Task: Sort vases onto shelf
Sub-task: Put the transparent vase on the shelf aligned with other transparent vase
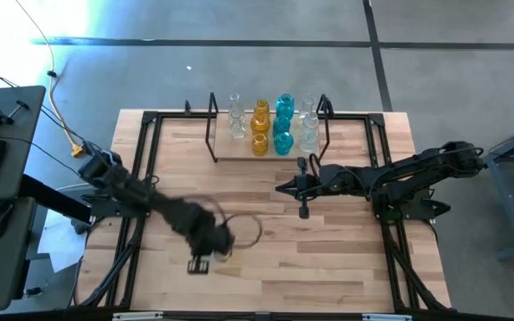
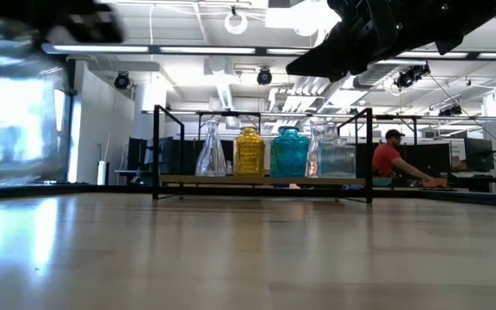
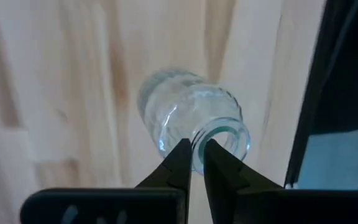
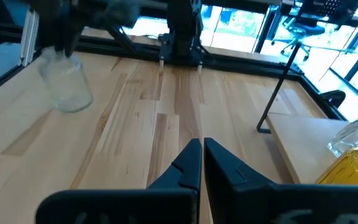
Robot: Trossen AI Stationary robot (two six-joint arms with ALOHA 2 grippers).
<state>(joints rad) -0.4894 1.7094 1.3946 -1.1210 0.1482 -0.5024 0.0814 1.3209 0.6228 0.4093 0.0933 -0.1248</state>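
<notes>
Clear vase (image 3: pixel 188 118): rigid, slick, breakable glass, likely light; best taken at the rim. Left tool (image 3: pixel 194 155) clamped on its lip; right tool (image 4: pixel 201 158) together, idle mid-desk.

Bright, even indoor light with motion blur on one arm.
Strip lights on the ceiling (image 2: pixel 188 50) glare; the pale wooden tabletop (image 2: pixel 248 250) shines softly; the dark left arm (image 1: pixel 172 214) and its clear ribbed glass vase (image 2: pixel 11 103) smear.
</notes>
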